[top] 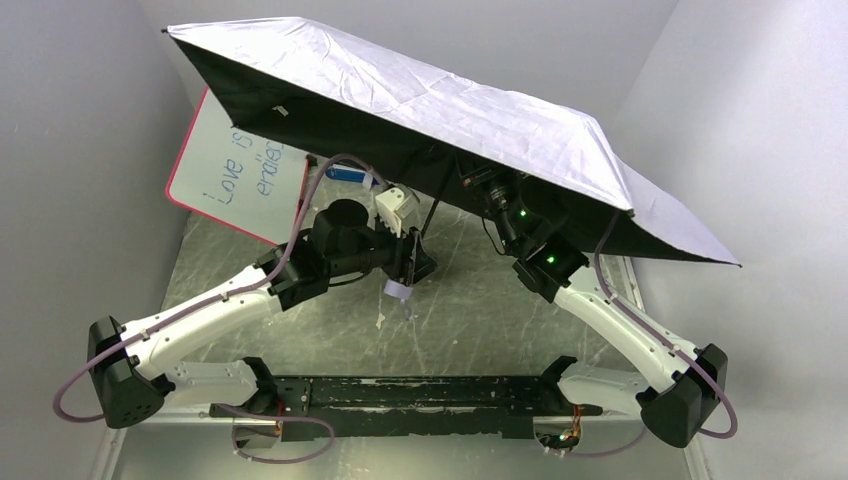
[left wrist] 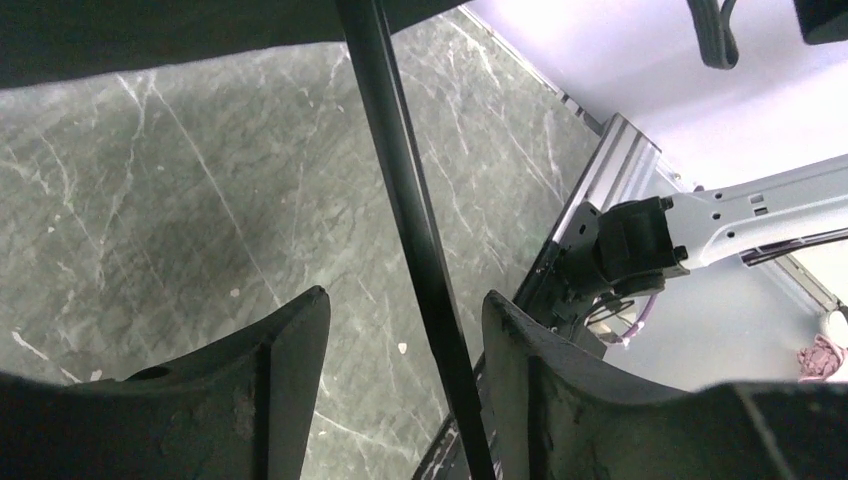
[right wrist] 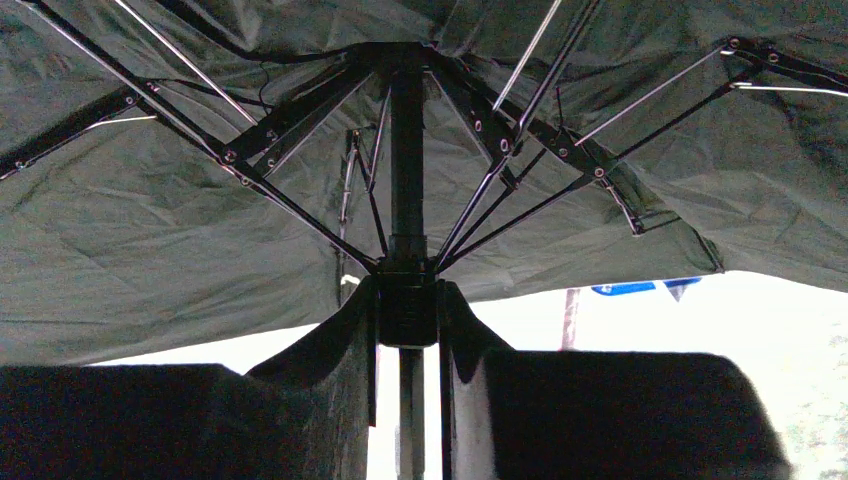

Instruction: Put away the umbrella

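Right claw (right wrist: 407, 300) grips the umbrella (top: 430, 100) by its runner (right wrist: 406, 275); left claw (left wrist: 405, 300) stands wide around the shaft (left wrist: 400, 180). Folding step, it seems: next, the runner must slide down.

The umbrella (top: 430, 110) spreads over the table (top: 470, 320); its shaft (left wrist: 400, 180) stands between the fingers (left wrist: 270, 370) of my left claw (left wrist: 405, 293), whiteboard (top: 235, 180) behind at ten o'clock.

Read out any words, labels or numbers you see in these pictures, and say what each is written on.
"Love is": handwritten, top line on the whiteboard.
"endles": second line of the same board, blurred; the umbrella covers the rest, so this reading is unsure.
Both wrist views: no text.
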Controlling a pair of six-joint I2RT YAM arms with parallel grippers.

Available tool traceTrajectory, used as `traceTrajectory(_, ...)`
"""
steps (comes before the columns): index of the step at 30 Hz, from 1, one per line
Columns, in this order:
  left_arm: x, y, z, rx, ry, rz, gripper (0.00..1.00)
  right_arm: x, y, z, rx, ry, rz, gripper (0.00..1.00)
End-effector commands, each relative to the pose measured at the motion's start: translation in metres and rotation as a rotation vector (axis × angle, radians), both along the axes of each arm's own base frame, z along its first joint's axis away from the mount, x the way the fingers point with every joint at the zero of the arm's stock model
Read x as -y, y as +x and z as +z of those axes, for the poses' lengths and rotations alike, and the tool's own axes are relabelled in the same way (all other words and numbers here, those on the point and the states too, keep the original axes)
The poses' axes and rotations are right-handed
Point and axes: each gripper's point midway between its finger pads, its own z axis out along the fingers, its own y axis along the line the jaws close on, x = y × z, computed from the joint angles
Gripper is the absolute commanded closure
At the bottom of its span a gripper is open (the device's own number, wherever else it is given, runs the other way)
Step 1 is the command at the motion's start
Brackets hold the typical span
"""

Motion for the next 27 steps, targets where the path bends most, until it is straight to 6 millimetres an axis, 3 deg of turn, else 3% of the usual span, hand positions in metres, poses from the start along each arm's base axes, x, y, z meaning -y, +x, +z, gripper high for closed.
traceTrajectory(1, -0.001, -0.01, 0.008, 0.001, 0.02, -0.057, 0.37, 0.01, -0.006, 0.033, 0.1, -0.005, -0.029, 1.0)
traceTrajectory(6, -0.003, -0.013, 0.008, -0.009, 0.02, -0.064, 0.31, 0.008, -0.005, 0.027, 0.121, -0.055, -0.03, 1.0)
traceTrajectory(11, -0.001, -0.012, 0.011, -0.016, 0.003, -0.059, 0.33, 0.007, -0.004, 0.02, 0.124, -0.073, -0.028, 1.0)
traceTrajectory(19, 0.002, -0.013, 0.005, -0.027, 0.009, -0.067, 0.68, 0.012, -0.005, 0.022, 0.127, -0.081, -0.047, 1.0)
traceTrajectory(24, 0.002, -0.01, 0.01, -0.022, 0.003, -0.051, 0.9, 0.005, -0.013, 0.029, 0.131, -0.059, 0.009, 1.0)
traceTrajectory(27, -0.001, -0.004, 0.019, -0.009, 0.006, -0.016, 0.95, 0.001, -0.017, 0.029, 0.111, -0.034, 0.04, 1.0)
